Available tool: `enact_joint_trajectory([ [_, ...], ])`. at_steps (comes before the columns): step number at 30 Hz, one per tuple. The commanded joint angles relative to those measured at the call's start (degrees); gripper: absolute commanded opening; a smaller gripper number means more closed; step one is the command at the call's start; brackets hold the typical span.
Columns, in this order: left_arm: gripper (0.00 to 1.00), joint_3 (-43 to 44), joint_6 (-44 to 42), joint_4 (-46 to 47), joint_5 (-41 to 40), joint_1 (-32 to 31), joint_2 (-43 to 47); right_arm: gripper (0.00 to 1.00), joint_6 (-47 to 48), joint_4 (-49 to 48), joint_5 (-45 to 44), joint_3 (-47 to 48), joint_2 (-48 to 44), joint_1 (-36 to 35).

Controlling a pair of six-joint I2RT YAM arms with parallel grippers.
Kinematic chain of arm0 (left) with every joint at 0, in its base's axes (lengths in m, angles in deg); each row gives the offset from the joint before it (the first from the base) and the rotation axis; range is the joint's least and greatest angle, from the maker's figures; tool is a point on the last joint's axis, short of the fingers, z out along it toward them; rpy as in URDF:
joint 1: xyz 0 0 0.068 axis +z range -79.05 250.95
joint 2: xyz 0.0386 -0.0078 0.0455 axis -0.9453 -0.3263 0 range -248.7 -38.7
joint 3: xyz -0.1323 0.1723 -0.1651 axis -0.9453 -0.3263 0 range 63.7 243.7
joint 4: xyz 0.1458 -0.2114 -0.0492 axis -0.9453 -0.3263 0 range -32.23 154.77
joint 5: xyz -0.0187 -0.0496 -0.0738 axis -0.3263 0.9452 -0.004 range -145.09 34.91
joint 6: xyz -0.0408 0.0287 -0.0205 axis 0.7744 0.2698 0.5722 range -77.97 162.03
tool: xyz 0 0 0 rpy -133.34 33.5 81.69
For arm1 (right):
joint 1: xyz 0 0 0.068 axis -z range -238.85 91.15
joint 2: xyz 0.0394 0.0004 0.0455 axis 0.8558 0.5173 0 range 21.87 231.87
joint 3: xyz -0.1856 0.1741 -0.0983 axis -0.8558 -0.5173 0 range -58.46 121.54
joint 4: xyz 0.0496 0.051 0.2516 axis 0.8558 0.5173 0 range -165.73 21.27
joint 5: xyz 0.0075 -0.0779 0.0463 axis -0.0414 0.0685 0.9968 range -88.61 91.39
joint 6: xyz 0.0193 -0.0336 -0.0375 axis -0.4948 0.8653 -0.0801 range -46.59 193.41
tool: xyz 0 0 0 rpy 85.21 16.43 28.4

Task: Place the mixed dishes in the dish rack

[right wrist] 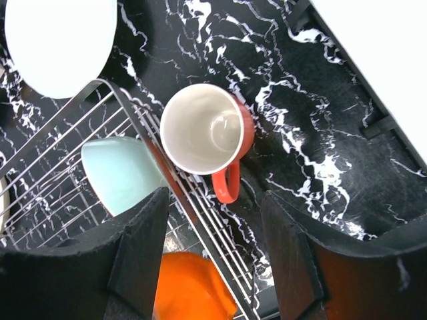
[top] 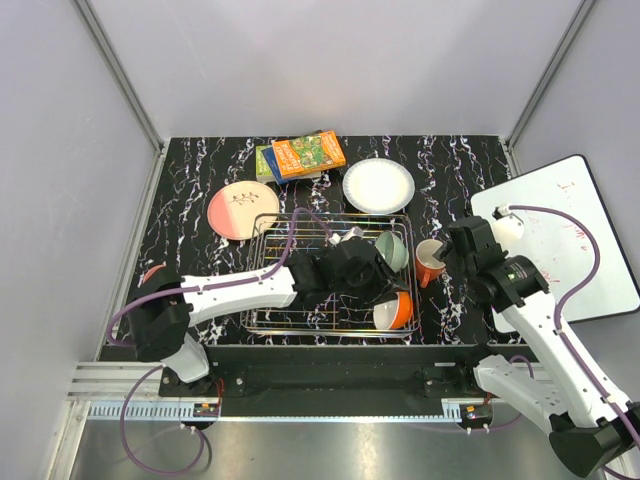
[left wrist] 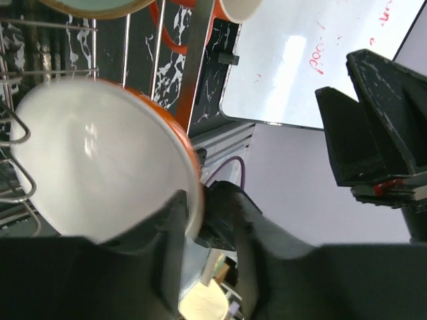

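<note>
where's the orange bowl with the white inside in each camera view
Top external: orange bowl lies in the near right corner of the dish rack.
Left wrist: orange bowl fills the left half, its white inside facing the camera.
Right wrist: orange bowl at the bottom edge, only its orange outside showing.
Shared landmark: the pale green bowl, in all three views.

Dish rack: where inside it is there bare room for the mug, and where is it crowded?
Free: the dish rack's far-left corner, between the pink-and-cream plate and the left arm. Crowded: its right end, with the green bowl, orange bowl and left tool. The mug stands just outside that end.
</note>
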Motion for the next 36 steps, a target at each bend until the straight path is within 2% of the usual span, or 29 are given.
enact_joint_trajectory([
  [1,0.94,2.7,1.1,0.0,0.2,0.3,0.7,0.66,0.5,0.7,-3.5,1.8,-1.4,0.3],
  [2,0.99,2.8,1.2,-0.6,-0.2,0.3,1.1,0.66,0.4,0.7,-3.5,1.7,-1.4,0.2],
  [7,0.99,3.4,-0.4,0.8,-0.8,0.1,1.3,0.66,0.1,0.4,-3.4,1.0,-1.2,0.3],
  [12,0.99,7.2,-6.1,2.9,-0.9,-0.3,0.7,0.66,0.1,0.2,-3.4,0.7,-1.3,0.3],
  [14,0.99,9.1,-9.9,4.0,-0.2,-0.3,0.0,0.67,0.1,-0.1,-3.5,0.8,-1.2,0.3],
  [17,0.99,16.9,-17.4,4.3,1.4,0.1,-1.3,0.68,0.5,-1.6,-3.4,1.1,-0.7,0.3],
  [21,0.99,27.0,-29.7,-1.9,4.1,3.8,-3.3,0.68,1.4,-4.8,-3.8,2.9,2.3,0.2],
  [22,0.99,29.0,-37.0,-6.1,4.8,6.4,-4.1,0.68,2.2,-6.6,-3.9,3.6,4.1,0.2],
  [24,0.99,33.7,-46.4,-11.3,7.5,9.6,-4.7,0.68,3.9,-9.6,-3.7,5.7,6.2,0.3],
  [25,0.99,34.6,-56.8,-12.9,9.5,13.1,-4.7,0.68,4.4,-10.4,-3.7,6.6,8.3,0.2],
  [27,0.99,36.8,-64.1,-19.2,13.2,17.1,-4.5,0.69,5.7,-12.7,-3.5,9.7,10.5,0.4],
  [28,0.99,37.7,-70.3,-21.6,15.0,21.5,-4.4,0.69,6.0,-13.4,-3.3,10.8,12.6,0.6],
  [32,0.99,44.0,-76.9,-31.6,15.5,30.7,-3.9,0.70,6.7,-15.8,1.4,15.5,17.1,4.1],
  [33,0.99,46.0,-82.2,-35.9,17.1,34.7,-5.1,0.71,6.7,-17.7,3.5,15.7,17.8,5.6],
  [34,0.99,49.9,-84.3,-38.3,16.7,36.5,-5.9,0.71,6.7,-18.9,6.2,15.6,19.1,9.7],
  [35,0.99,52.0,-85.6,-40.8,16.0,38.0,-6.9,0.71,6.4,-20.6,13.2,14.8,19.8,12.0],
  [36,0.99,54.7,-89.7,-46.8,15.9,40.8,-10.0,0.72,5.3,-24.2,16.9,14.3,21.6,14.2],
])
